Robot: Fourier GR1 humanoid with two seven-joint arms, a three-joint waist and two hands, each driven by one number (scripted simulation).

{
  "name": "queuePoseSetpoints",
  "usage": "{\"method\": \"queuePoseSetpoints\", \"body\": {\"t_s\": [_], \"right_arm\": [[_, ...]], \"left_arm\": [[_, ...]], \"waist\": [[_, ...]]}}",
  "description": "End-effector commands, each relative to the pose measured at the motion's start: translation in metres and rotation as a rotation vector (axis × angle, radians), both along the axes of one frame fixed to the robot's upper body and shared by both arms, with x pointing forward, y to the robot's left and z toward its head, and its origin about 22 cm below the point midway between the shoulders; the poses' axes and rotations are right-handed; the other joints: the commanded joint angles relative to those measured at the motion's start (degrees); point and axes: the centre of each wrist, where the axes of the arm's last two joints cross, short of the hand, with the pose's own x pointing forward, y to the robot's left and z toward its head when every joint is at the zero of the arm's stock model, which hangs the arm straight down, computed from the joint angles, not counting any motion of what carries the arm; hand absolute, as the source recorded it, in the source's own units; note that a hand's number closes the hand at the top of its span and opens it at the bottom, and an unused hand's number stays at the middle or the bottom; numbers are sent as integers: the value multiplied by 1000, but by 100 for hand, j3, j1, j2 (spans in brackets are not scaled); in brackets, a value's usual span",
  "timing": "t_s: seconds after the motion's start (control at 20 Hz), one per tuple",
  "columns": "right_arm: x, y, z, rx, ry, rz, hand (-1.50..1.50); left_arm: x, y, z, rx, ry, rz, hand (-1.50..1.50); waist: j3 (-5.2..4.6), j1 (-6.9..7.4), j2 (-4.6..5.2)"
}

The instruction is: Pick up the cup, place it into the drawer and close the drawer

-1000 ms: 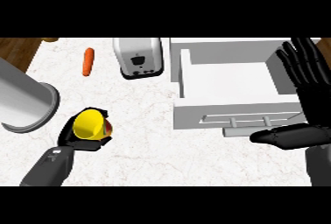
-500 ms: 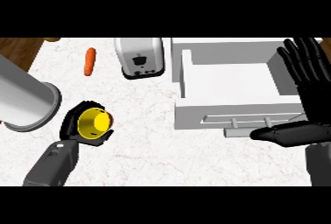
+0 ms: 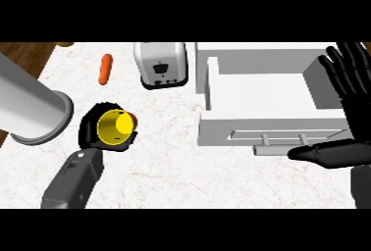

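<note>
yellow cup [image 3: 114,128] sits in my left hand [image 3: 100,128], my black fingers curled round it, over the white counter [image 3: 181,166] and well left of the open drawer [image 3: 264,110]. my right hand [image 3: 348,98] rests open by the drawer's right side, holding nothing. if i swing the cup across too low, i think it could bump the drawer's front wall or the toaster [image 3: 161,63] and tip.
</note>
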Motion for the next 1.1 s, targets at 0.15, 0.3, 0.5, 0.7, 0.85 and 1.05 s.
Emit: {"method": "queuePoseSetpoints", "body": {"t_s": [0.15, 0.3, 0.5, 0.7, 0.85, 1.05], "right_arm": [[-6, 1, -19, -11, 30, -12, -150], [-3, -11, -8, -9, 3, -32, -150], [-11, 3, -7, -20, 19, -50, -150], [-1, -3, -6, -9, 11, -33, -150], [5, -2, -15, 4, -4, -55, -150], [7, 11, 4, -12, -6, -7, -150]], "left_arm": [[53, -52, 69, 9, -158, -103, 150], [75, -80, 111, 37, -179, -181, 150], [78, -116, 153, 59, -179, -215, 150], [94, -148, 218, 94, -164, -219, 150], [92, -178, 236, 125, -148, -217, 150], [101, -211, 270, 173, -123, -155, 150]], "waist": [[12, 86, -42], [12, 69, -41], [11, 101, -72], [10, 50, -42], [9, -10, -30], [8, -152, -1]]}}
